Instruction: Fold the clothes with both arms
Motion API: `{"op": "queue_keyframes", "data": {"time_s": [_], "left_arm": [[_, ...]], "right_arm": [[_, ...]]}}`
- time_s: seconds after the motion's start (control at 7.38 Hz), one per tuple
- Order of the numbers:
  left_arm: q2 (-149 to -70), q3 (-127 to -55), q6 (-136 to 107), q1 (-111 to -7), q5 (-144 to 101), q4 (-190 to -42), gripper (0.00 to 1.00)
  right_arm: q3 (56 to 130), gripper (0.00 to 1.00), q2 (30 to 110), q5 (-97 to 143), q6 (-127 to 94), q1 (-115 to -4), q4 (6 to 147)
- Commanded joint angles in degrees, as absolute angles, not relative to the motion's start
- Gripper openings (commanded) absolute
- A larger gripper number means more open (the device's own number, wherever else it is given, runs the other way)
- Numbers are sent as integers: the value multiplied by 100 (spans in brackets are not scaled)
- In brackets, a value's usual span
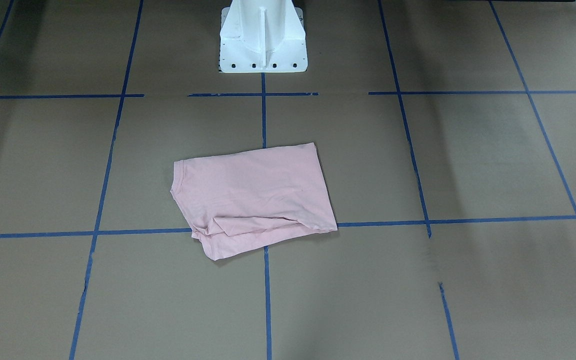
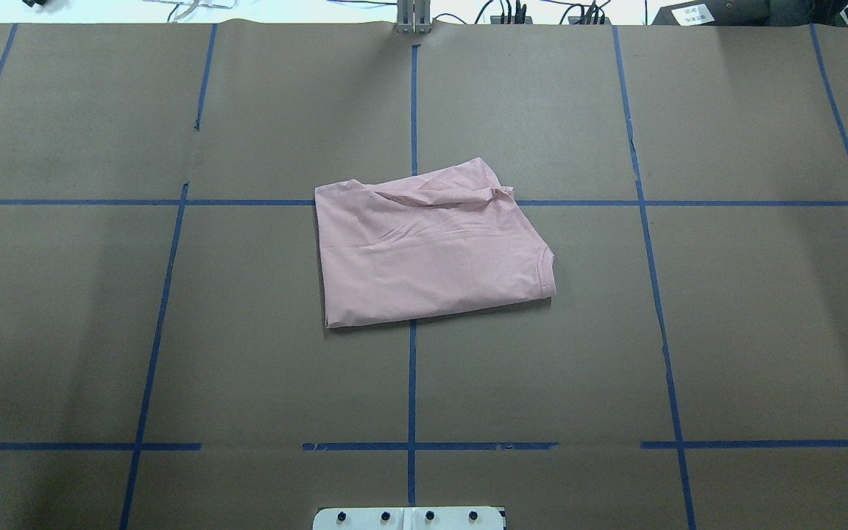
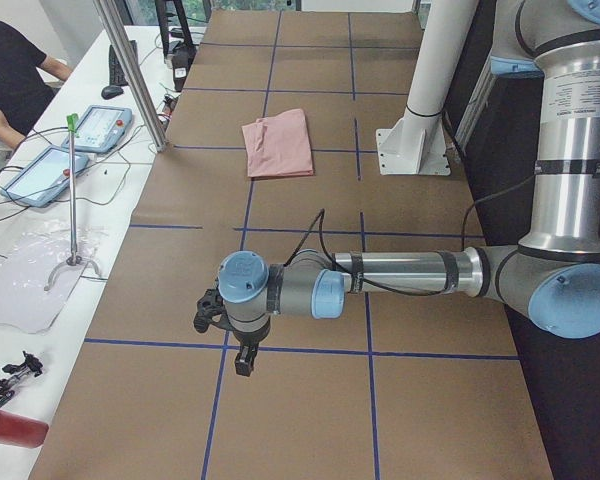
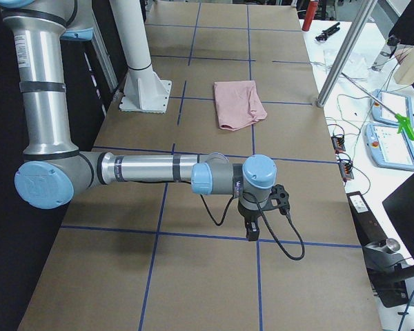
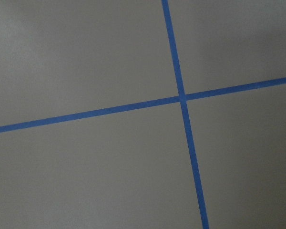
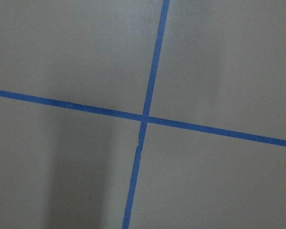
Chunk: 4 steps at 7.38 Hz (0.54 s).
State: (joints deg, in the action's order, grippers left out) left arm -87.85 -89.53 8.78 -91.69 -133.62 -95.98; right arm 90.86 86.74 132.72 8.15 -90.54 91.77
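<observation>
Since the pink T-shirt [image 2: 431, 246] already lies folded into a rough rectangle straight out in front of the white pedestal base [image 1: 263, 45], treat this as a check-and-tidy step. Its edge farthest from the base is bunched, and a lower layer pokes out there. You should pinch that edge at both corners and draw it flat evenly. The left tool [image 3: 243, 362] and right tool [image 4: 252, 232] hang over bare desk [image 2: 174, 331], well off to either side of the base. I cannot tell whether either is wide or narrow.
</observation>
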Motion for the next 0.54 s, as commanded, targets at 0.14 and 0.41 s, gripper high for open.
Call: {"op": "queue_keyframes", "data": {"time_s": [0.14,0.41], "left_arm": [[-8570,-9131,870,-9185,-13368,-9659,100],[-8718,-8938,888,-9167,-13333,-9694,100]], "right_arm": [[9263,100,8735,13262,782,-9035,9220],[9492,100,8938,13228,625,-8930,9185]]}}
